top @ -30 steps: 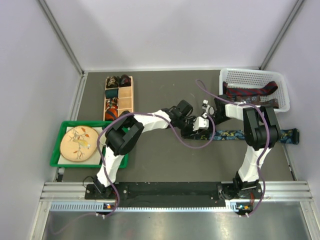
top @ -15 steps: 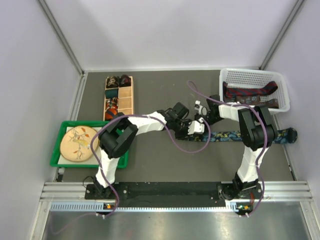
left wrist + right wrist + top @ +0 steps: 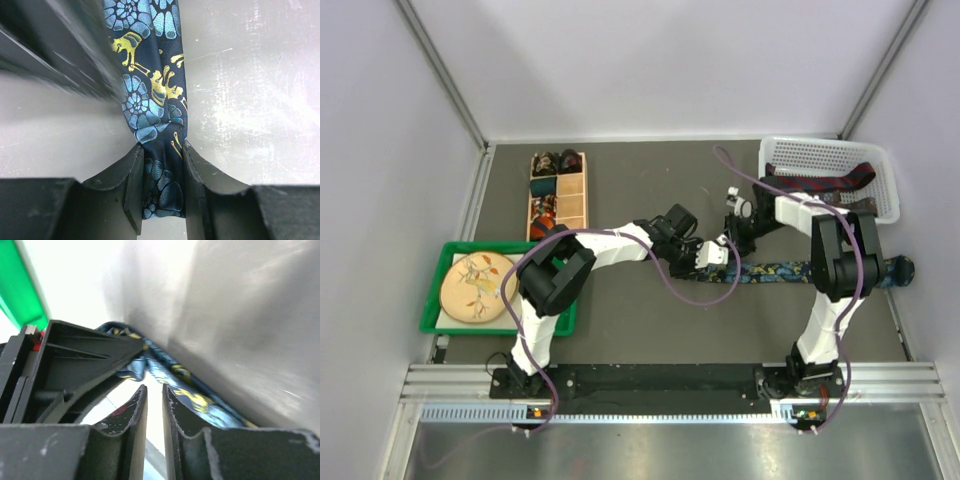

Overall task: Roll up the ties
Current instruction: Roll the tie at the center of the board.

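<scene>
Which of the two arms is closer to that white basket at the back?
Right. The right gripper sits just left of the white basket, its arm alongside the basket's near-left corner. The left gripper is farther left, mid-table, pinching the blue floral tie.

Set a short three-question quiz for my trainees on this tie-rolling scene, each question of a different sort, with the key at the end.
1. True or false: the left gripper is shut on the blue floral tie.
2. Fill in: on the table, the free length of the blue floral tie runs from the left gripper toward the robot's ____ side.
3. Choose one. The unrolled red ties lie: A) on the table; B) in the white basket; C) in the left gripper.

Key: 1 true; 2 right; 3 B.
</scene>
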Tool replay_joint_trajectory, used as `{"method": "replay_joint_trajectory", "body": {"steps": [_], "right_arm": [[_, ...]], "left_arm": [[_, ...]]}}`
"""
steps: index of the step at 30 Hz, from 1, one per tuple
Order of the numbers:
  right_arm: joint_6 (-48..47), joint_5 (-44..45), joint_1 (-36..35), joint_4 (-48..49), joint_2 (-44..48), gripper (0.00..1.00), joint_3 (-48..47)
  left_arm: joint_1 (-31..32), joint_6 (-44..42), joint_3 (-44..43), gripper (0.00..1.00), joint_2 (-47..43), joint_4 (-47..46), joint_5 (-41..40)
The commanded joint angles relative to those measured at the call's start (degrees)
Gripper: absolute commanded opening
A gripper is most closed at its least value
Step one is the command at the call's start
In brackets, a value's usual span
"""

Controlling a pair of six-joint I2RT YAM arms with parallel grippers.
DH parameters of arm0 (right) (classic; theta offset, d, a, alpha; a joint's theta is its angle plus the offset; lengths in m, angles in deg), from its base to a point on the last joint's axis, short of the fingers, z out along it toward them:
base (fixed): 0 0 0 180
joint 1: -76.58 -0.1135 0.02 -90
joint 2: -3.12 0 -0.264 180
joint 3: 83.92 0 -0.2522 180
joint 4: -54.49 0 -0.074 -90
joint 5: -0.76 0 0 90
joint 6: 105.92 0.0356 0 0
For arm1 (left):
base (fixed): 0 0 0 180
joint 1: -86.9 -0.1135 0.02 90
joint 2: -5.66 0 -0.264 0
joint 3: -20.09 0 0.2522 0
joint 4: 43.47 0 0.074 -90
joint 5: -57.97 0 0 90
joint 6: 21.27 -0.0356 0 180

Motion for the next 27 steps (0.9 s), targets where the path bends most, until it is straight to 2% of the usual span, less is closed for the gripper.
{"method": "replay_joint_trajectory", "body": {"steps": [1, 4, 9, 17, 25, 27], "right_arm": [[-5.5, 6.2, 1.0, -2.1, 3.2, 0.17, -3.6], [-6.4, 11.5, 0.9, -1.6, 1.5, 0.17, -3.9], [-11.7, 15.6, 0.2, -4.2, -0.5, 0.17, -4.7], [-19.1, 12.4, -0.3, -11.0, 1.6, 0.18, -4.8], [-30.9, 14.7, 0.0, -14.4, 6.4, 0.39, -4.9], [-35.4, 15.2, 0.6, -14.5, 7.5, 0.56, -4.4]], "left_arm": [[-1.0, -1.1, 1.9, 0.11, 3.0, 8.5, -5.3], [-1.0, -0.8, 1.5, 0.11, 3.3, 8.5, -5.4], [-1.0, -0.4, 1.6, 0.11, 3.2, 8.5, -5.3], [-1.0, 0.3, 0.9, 0.11, 3.5, 8.4, -5.2], [-1.0, -0.2, 1.0, 0.11, 3.6, 8.7, -5.2], [-1.0, -0.3, 1.0, 0.11, 3.5, 8.9, -5.2]]}}
